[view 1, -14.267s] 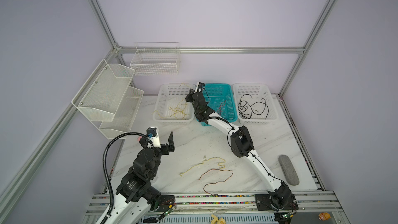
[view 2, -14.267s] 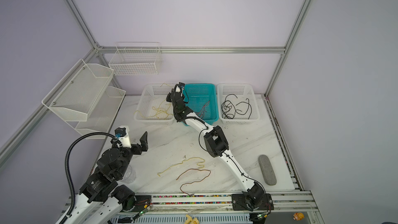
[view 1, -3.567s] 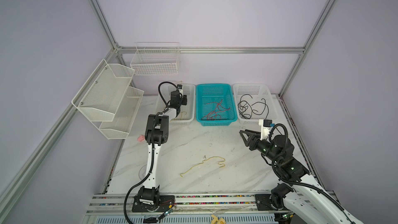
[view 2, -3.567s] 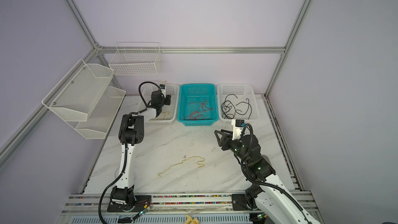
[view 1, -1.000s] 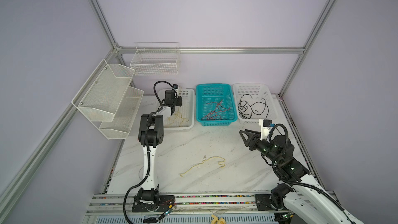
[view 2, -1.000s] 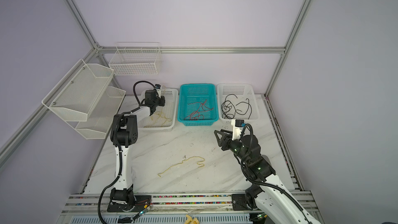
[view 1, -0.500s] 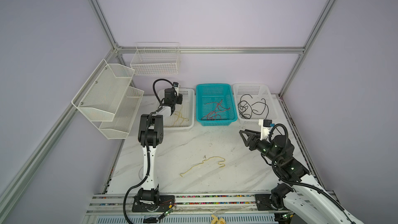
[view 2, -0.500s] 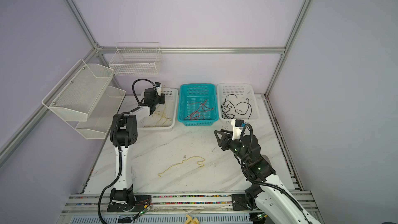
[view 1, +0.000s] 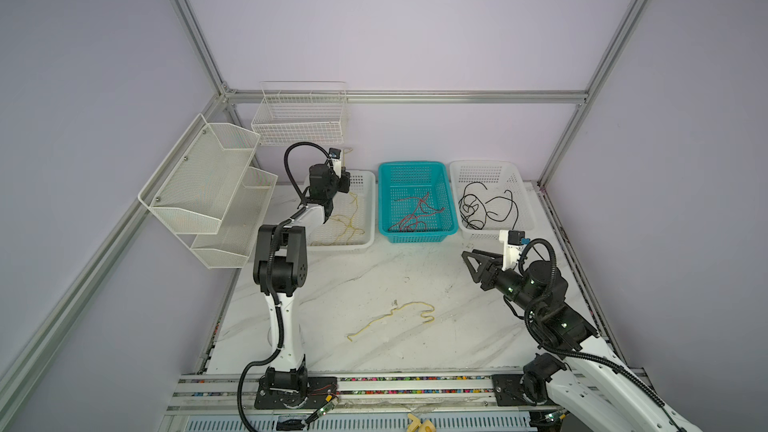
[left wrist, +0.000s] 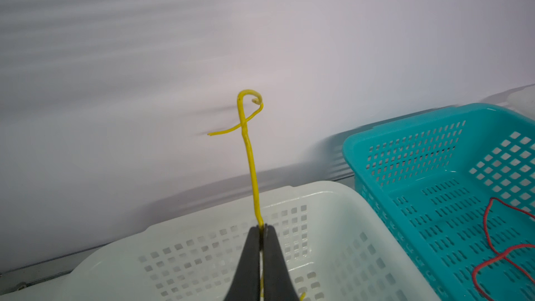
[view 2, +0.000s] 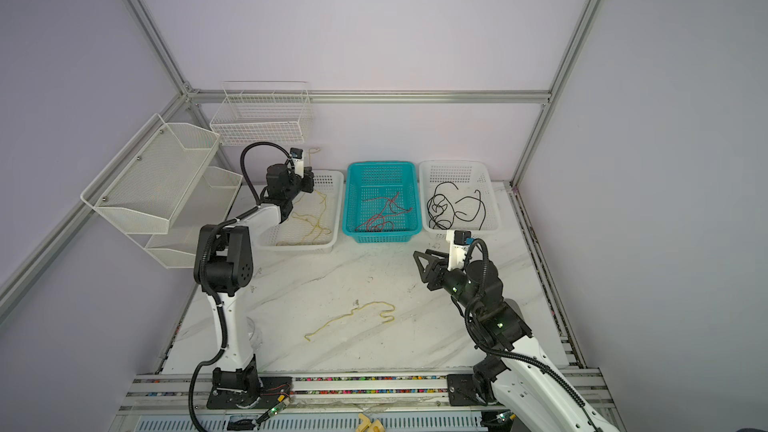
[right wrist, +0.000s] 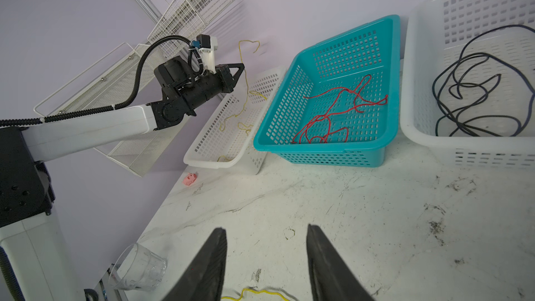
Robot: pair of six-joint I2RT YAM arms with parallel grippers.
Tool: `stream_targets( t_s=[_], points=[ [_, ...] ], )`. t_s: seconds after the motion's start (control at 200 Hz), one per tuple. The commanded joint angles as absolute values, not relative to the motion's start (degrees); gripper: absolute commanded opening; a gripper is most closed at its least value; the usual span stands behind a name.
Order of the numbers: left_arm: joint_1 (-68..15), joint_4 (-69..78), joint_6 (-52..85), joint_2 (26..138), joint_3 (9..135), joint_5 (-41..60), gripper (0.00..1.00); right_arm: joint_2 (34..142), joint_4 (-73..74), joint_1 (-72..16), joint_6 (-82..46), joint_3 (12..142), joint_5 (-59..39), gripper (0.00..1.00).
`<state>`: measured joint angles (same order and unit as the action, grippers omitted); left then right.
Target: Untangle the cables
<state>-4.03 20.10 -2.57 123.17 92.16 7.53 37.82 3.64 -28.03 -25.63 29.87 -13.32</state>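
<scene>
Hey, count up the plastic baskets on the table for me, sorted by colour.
White: 2, the left white basket and the right white basket
Teal: 1, the teal basket
Total: 3

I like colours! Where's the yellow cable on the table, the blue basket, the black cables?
yellow cable (view 1: pixel 413 303), in a top view, bend
blue basket (view 1: pixel 417 236), in a top view, front wall
black cables (view 1: pixel 467 207), in a top view, loops
</scene>
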Motion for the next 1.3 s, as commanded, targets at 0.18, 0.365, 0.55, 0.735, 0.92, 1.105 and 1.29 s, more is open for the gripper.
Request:
stream_targets(
  t_s=[0.18,0.365,0.55,0.735,0.92,1.105,1.29],
  points=[
    [-4.1,27.0,-0.5,112.6,78.2,9.0,0.00,37.4,5.6,-28.5,-25.2,30.2,-13.5,0.48],
    [-4.1,28.7,-0.4,112.0,73.2,8.7,0.00,36.7,5.5,-28.6,-25.3,30.1,-13.8,0.48],
    [-3.9,30.7,-0.2,111.3,68.9,7.6,0.00,36.4,5.3,-28.6,-25.3,29.9,-13.7,0.48],
    [-4.0,32.0,0.4,110.4,65.6,8.0,0.00,36.8,5.6,-28.6,-25.3,29.9,-13.9,0.48],
    [-3.5,31.5,1.4,110.7,65.4,8.9,0.00,37.0,5.6,-28.7,-25.3,30.1,-14.2,0.48],
    [-3.2,29.0,1.7,108.3,67.5,8.5,0.48,37.9,4.9,-28.7,-25.3,30.7,-14.3,0.48],
    [-3.2,26.9,4.0,103.6,67.5,8.7,0.59,38.7,3.7,-28.7,-25.6,31.5,-14.0,0.48]
  ],
)
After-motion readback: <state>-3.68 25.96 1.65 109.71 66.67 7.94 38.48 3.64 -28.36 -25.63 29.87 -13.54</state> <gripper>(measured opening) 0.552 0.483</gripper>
